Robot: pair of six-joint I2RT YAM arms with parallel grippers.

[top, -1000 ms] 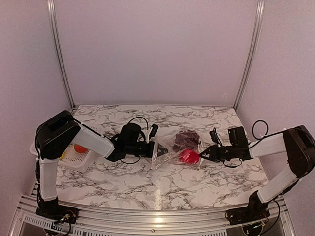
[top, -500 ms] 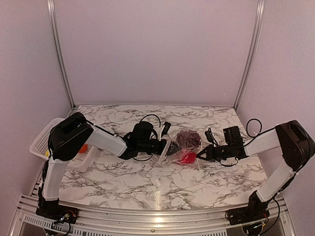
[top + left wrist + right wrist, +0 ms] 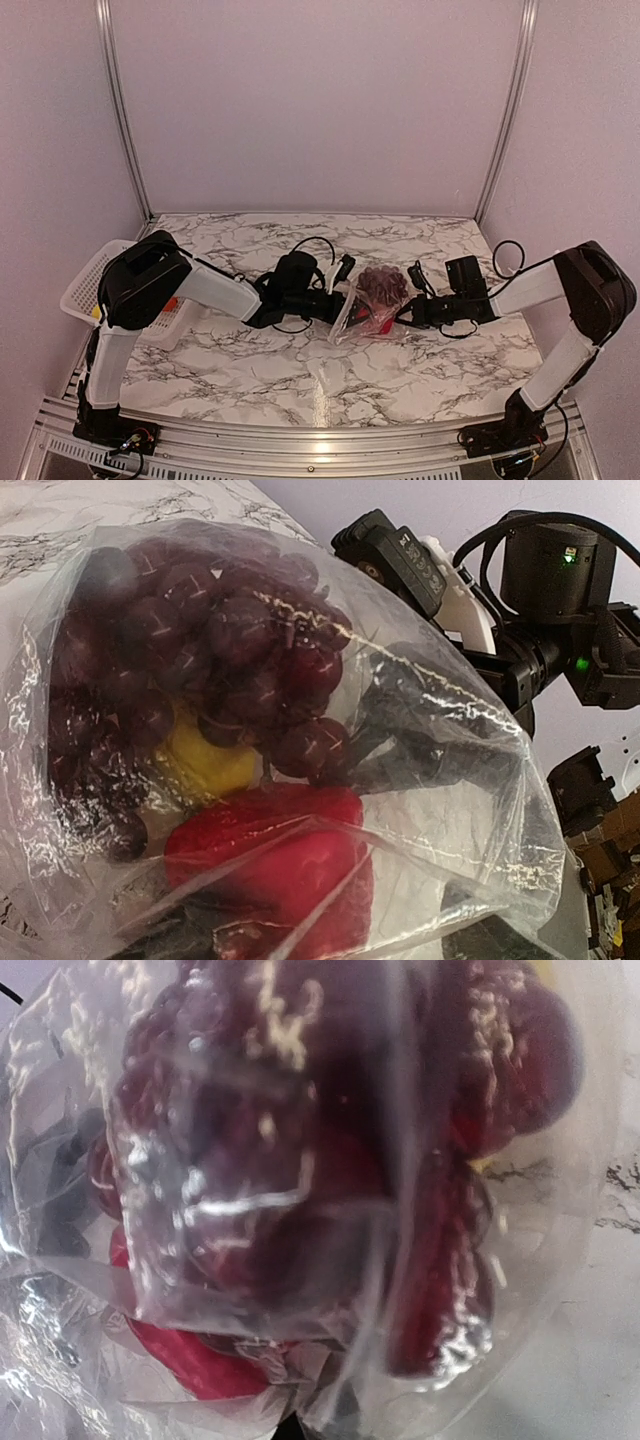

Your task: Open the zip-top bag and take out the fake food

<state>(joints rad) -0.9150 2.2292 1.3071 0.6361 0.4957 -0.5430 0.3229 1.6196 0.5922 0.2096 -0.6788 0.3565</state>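
The clear zip-top bag (image 3: 365, 303) lies crumpled mid-table between both arms. Inside it are fake food pieces: a dark purple grape bunch (image 3: 200, 650), a yellow piece (image 3: 205, 760) and a red piece (image 3: 280, 860). My left gripper (image 3: 340, 292) is at the bag's left end, its jaws spread open with the film draped across them. In the left wrist view the bag fills the frame and hides most of the fingers. My right gripper (image 3: 404, 313) is at the bag's right end, shut on bunched plastic (image 3: 310, 1400).
A white mesh basket (image 3: 85, 285) stands at the left table edge, partly behind the left arm, with an orange piece (image 3: 172, 302) in it. Cables loop over both wrists. The marble table (image 3: 300, 375) is bare in front.
Both arms have closed in on the bag, the left moving right and the right moving left. The right jaws shut on the plastic, the left jaws spread wider, and the bag bunched up.
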